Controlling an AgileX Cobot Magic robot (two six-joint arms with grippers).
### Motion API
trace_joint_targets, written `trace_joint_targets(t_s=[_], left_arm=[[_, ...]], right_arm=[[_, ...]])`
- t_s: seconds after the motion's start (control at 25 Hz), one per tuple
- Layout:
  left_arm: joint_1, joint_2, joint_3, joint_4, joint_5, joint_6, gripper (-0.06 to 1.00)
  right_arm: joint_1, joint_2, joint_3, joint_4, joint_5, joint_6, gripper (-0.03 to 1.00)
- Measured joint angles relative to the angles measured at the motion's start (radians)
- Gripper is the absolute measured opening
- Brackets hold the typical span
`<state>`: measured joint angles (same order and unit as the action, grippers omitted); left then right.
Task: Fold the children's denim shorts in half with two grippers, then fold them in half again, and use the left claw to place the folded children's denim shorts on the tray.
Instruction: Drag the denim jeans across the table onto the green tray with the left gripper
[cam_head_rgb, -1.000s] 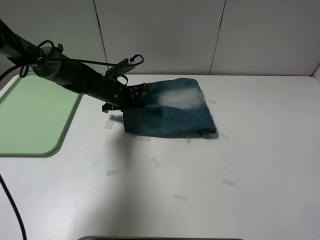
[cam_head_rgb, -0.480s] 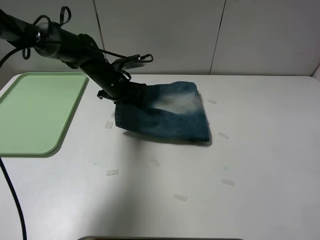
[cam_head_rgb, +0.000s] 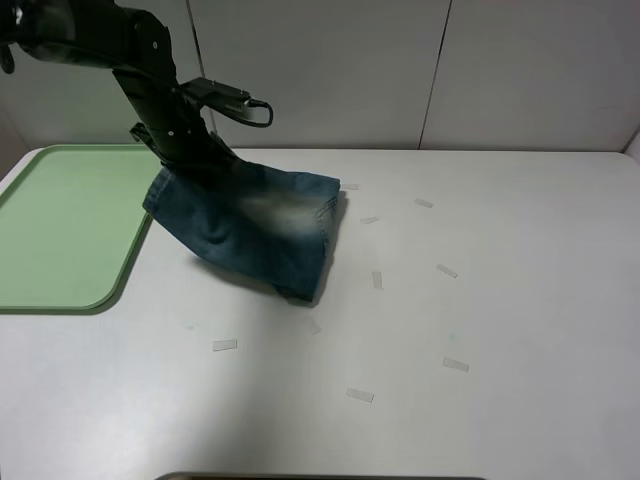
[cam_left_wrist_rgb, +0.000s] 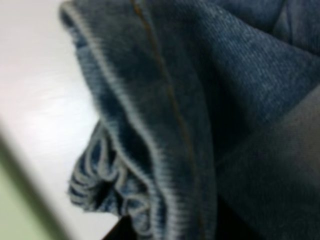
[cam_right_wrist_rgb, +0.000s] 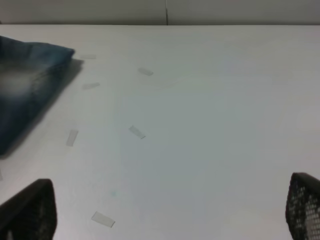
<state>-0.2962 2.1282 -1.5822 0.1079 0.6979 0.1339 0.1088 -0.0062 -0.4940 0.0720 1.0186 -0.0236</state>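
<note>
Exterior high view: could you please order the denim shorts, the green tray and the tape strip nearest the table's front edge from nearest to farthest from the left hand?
1. Denim shorts: held in the left hand, hanging from it.
2. Green tray: beside the hand, on the view's left.
3. Tape strip: far off at the front, right of the hand.
</note>
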Motion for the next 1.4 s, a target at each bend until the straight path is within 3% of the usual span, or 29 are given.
trace_joint_targets(t_s=[0.2,0.4,0.72,1.08,1.4], left_arm=[[0.021,-0.044,-0.003,0.176,0.056,0.000,0.11],[0.051,-0.070,-0.003,0.284,0.105,0.000,0.11],[0.170,-0.080,-0.003,0.327,0.129,-0.003,0.11],[0.308,-0.080,-0.003,0.493,0.097,-0.003,0.11],[0.378,-0.080,-0.003,0.469,0.068,-0.003,0.11]], right_arm=[[0.000,0.000,0.000,0.000,0.000,0.000,0.69],[0.000,0.000,0.000,0.000,0.000,0.000,0.69],[0.000,0.000,0.000,0.004,0.000,0.000,0.69],[0.000,0.000,0.000,0.004,0.000,0.000,0.69],[0.000,0.000,0.000,0.004,0.000,0.000,0.69]])
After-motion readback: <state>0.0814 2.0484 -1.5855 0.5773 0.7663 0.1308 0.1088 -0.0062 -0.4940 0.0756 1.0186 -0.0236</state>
